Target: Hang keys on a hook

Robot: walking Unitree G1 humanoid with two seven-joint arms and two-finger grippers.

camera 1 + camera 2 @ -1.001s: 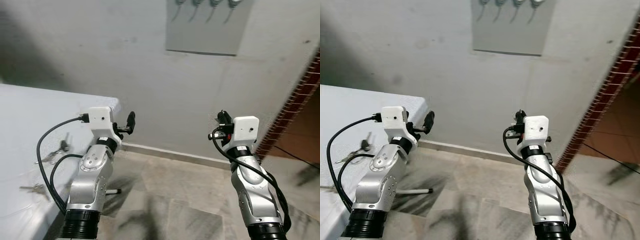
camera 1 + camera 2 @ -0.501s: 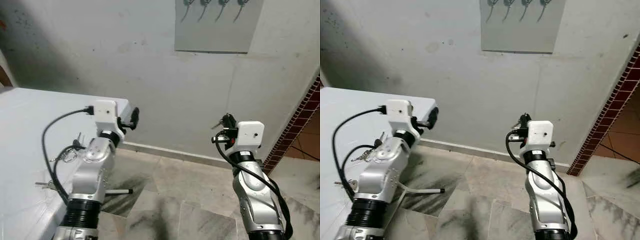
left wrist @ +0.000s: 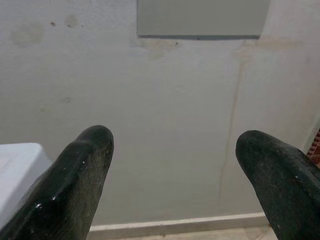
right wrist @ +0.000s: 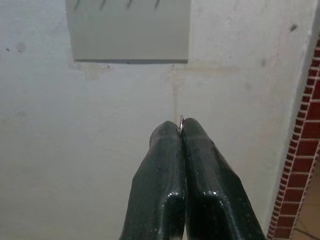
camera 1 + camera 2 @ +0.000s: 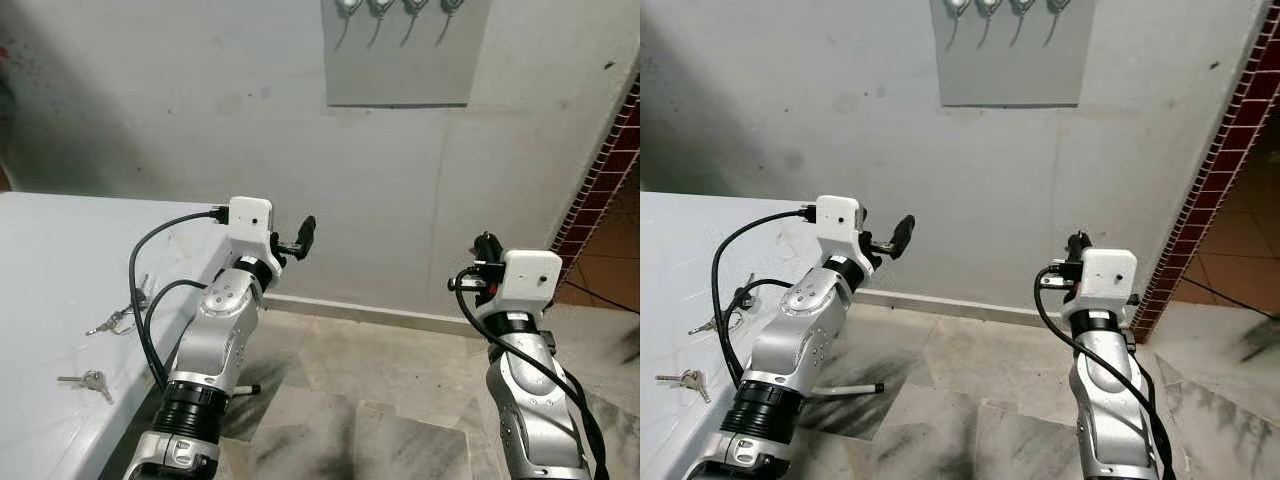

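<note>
A grey panel (image 5: 405, 60) with a row of metal hooks (image 5: 380, 8) hangs high on the wall ahead. My right gripper (image 5: 487, 245) is raised in front of the wall, below and right of the panel. It is shut, and a thin metal key ring (image 4: 181, 120) pokes out between its fingertips; the keys themselves are hidden. My left gripper (image 5: 305, 237) is held out past the table's corner, open and with nothing in it. Two more sets of keys (image 5: 115, 320) (image 5: 88, 380) lie on the white table (image 5: 50, 250).
The table fills the left side, its corner close to my left arm. A red brick wall edge (image 5: 600, 170) stands at the right, with an orange-tiled floor beyond it. Grey marble floor (image 5: 380, 380) stretches between me and the wall.
The camera has shifted only a little and the wall looks no closer. The left gripper now reaches further past the table corner. The right gripper stays shut.
</note>
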